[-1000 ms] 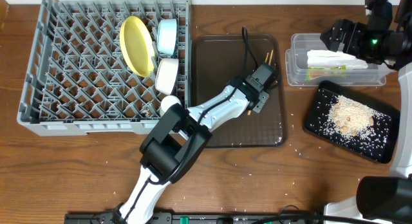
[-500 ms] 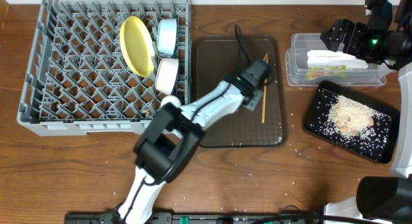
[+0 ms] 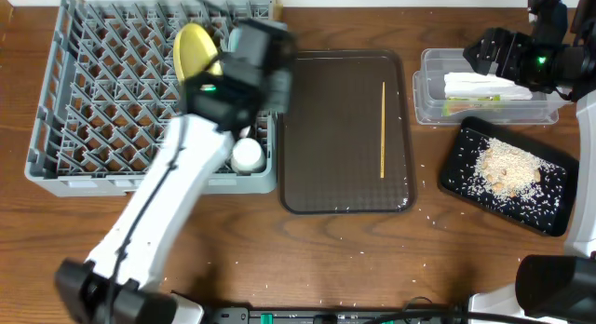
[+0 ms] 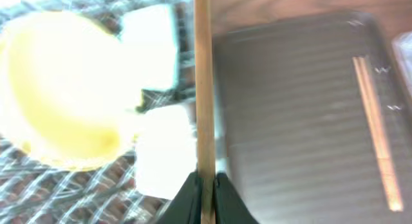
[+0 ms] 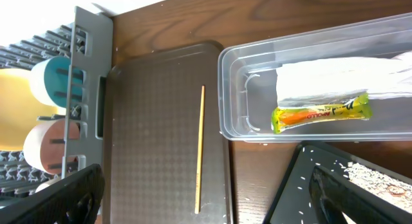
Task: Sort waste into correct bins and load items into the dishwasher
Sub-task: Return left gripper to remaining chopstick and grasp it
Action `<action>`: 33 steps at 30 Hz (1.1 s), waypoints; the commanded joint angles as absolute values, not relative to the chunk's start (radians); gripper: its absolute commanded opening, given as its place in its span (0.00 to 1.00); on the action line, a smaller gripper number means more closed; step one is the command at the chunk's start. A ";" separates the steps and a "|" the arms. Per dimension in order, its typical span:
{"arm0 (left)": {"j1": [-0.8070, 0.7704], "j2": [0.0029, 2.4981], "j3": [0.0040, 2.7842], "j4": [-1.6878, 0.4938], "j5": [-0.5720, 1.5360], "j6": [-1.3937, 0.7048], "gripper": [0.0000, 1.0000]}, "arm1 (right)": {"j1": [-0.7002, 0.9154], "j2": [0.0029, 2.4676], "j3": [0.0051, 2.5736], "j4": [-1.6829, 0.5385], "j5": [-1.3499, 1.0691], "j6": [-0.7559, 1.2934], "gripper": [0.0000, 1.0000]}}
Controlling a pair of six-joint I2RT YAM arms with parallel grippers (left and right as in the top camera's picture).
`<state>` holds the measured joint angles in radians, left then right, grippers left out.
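Brown wooden table (image 3: 372,259): chopstick-loading step in hand.
Left gripper (image 4: 205,187), pinched on one thin wooden chopstick (image 4: 203,82), hangs over the grey pegged plastic dish rack (image 3: 65,128) at upper left, beside the round yellow plate (image 3: 191,45). The next move calls for lowering it between pegs and releasing. Second chopstick (image 3: 383,128) lies on the brown serving tray (image 3: 326,166), centre. Right gripper (image 3: 494,52), upper right, jaws spread, empty.
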<state>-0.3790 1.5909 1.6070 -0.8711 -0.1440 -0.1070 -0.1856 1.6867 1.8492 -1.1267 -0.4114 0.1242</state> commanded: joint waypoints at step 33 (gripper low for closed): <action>-0.534 1.804 1.565 -0.686 0.066 -0.288 0.60 | -0.182 1.688 1.847 -1.127 -0.416 0.118 0.99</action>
